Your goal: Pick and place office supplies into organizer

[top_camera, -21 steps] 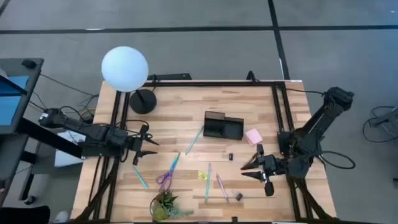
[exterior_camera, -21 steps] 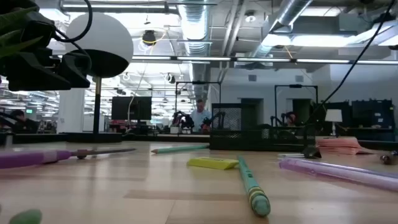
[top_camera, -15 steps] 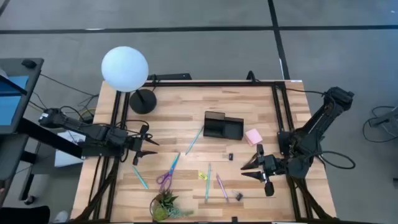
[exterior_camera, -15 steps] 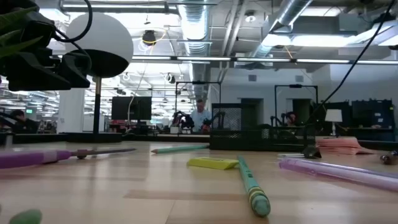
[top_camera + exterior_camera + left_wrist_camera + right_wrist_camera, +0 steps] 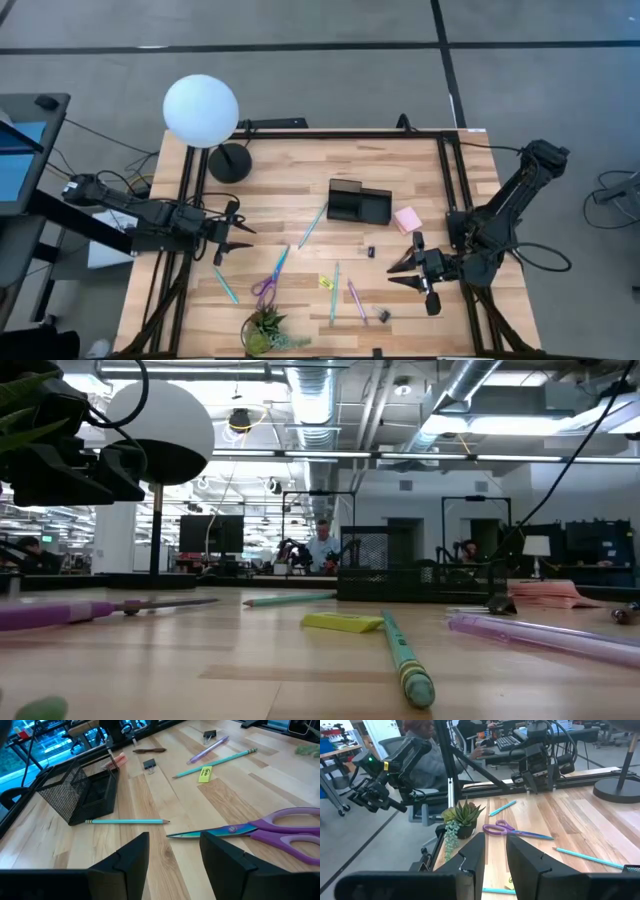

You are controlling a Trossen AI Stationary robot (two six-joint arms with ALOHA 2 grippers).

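Behind the plant (image 5: 461,818), a seated person (image 5: 422,750).

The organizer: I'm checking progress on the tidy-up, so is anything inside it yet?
The mesh organizer looks empty in the high view; pens and scissors lie on the table. The left wrist view's mesh wall hides the bottom of its taller compartment.

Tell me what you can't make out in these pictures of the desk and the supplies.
- Organizer contents: the high view is too far off; in the left wrist view its mesh wall hides the inside.
- Small black clips: too small in the high view to tell their type.
- Sticky-note pad: in the left wrist view mostly hidden behind the organizer.
- Scissors handles: cut off by the left wrist view's edge.
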